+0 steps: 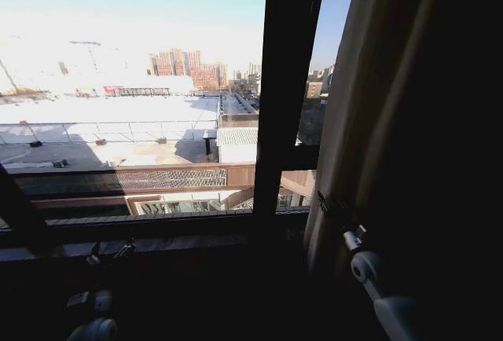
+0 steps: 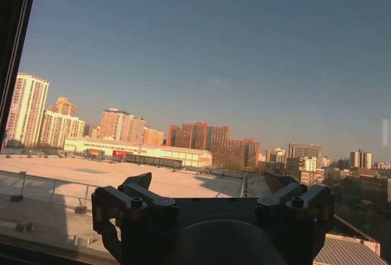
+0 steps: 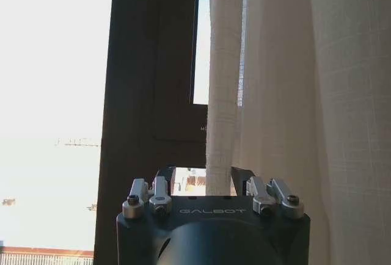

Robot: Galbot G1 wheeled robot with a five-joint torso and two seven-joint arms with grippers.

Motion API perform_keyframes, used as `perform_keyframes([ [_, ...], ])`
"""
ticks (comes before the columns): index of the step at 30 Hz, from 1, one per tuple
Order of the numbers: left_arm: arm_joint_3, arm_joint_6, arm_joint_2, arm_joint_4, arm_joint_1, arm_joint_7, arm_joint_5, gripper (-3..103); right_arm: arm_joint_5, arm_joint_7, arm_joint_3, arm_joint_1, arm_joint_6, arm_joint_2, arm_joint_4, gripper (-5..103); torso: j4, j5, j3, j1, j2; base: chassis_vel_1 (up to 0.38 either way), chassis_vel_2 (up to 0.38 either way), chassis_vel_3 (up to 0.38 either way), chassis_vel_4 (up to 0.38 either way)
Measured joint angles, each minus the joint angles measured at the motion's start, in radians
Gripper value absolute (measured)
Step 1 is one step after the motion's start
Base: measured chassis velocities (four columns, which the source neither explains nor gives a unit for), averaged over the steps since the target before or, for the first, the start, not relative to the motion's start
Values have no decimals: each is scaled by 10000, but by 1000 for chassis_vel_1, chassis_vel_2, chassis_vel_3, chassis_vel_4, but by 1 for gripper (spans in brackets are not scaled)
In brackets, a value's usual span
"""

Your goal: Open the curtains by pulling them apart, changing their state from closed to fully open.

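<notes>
The curtains (image 1: 369, 113) are seen gathered at the right side of the window, hanging in vertical pleats. In the right wrist view, the curtains (image 3: 293, 94) are shown as sheer cream-white fabric of fine woven mesh, lit from behind. One narrow leading fold is hung straight down, just beside a dark upright.

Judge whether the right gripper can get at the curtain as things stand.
Probably yes: the right gripper already sits at the curtain, a fold of cloth between its open fingers, with nothing between them.
</notes>
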Motion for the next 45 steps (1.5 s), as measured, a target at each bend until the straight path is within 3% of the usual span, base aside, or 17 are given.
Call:
perform_keyframes([
  [3,0,0,0,0,0,0,0,100,-237,-37,53,-306,25,39,187,54,-3,0,0,0,0,0,0,0,0],
  [6,0,0,0,0,0,0,0,100,-586,-14,86,-658,56,61,452,71,0,0,-1,0,0,0,0,0,0],
  [7,0,0,0,0,0,0,0,100,-586,-14,86,-658,56,61,452,71,0,0,-1,0,0,0,0,0,0],
  [9,0,0,0,0,0,0,0,100,-919,-28,63,-875,155,82,490,82,0,0,0,0,0,0,0,0,0],
  [11,0,0,0,0,0,0,0,100,-940,-28,59,-891,159,88,492,82,-1,0,0,0,0,0,0,0,0],
  [15,0,0,0,0,0,0,0,100,-1078,27,-55,-1017,214,330,546,99,0,2,-1,0,0,0,0,0,0],
  [45,1,0,0,0,0,0,0,100,-1082,112,-74,-1055,17,385,632,100,-2,1,1,3,-1,9,4,-9,-4],
])
